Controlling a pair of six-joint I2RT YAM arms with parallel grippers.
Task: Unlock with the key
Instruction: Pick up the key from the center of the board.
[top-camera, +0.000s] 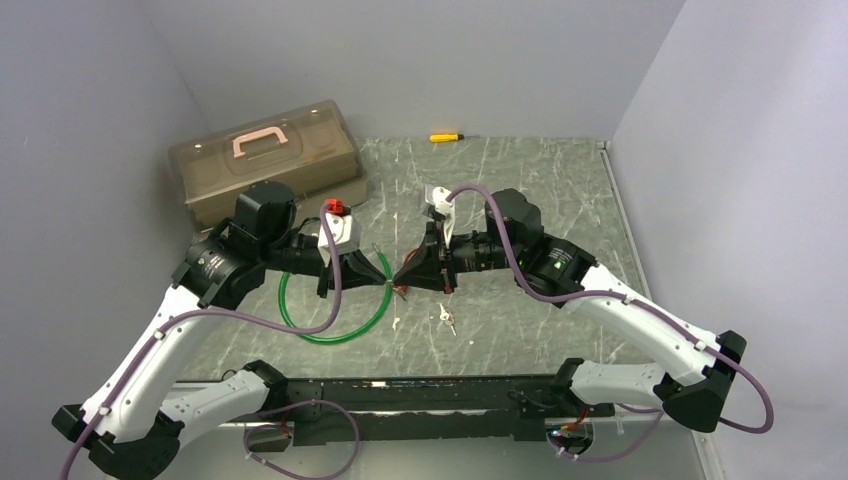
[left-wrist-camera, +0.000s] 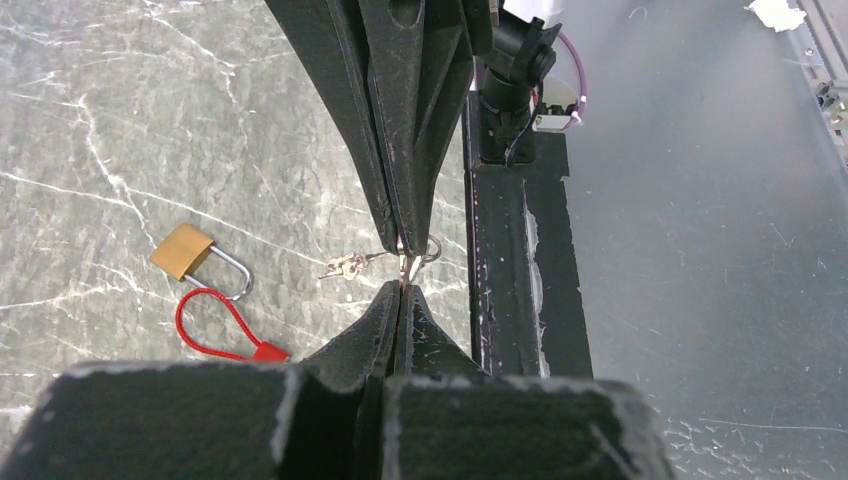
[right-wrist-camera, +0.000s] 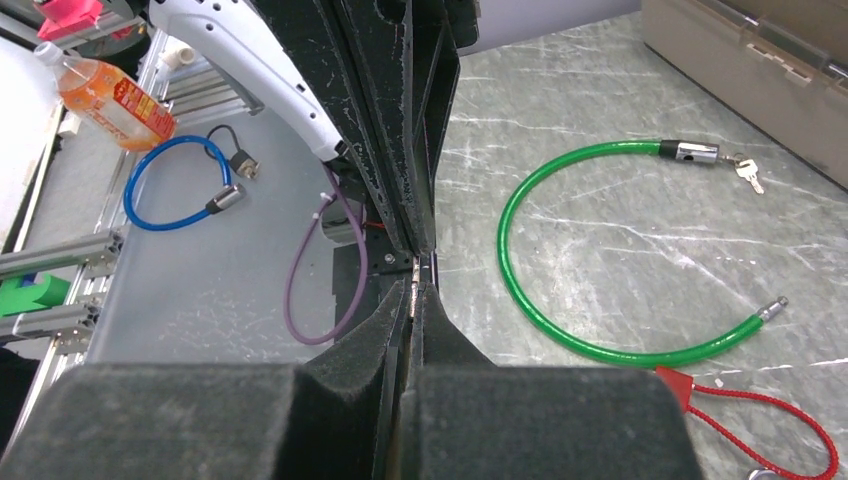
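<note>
As the left claw (top-camera: 386, 283) and right claw (top-camera: 399, 281) meet tip to tip, both clenched on the key (left-wrist-camera: 406, 266) above the table (top-camera: 520, 170), a handover seems in hand; next 1 must release, then aim at the padlock (left-wrist-camera: 183, 250) below.

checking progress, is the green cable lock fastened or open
Open: the green cable lock has its pin end lying apart from its lock head.
</note>
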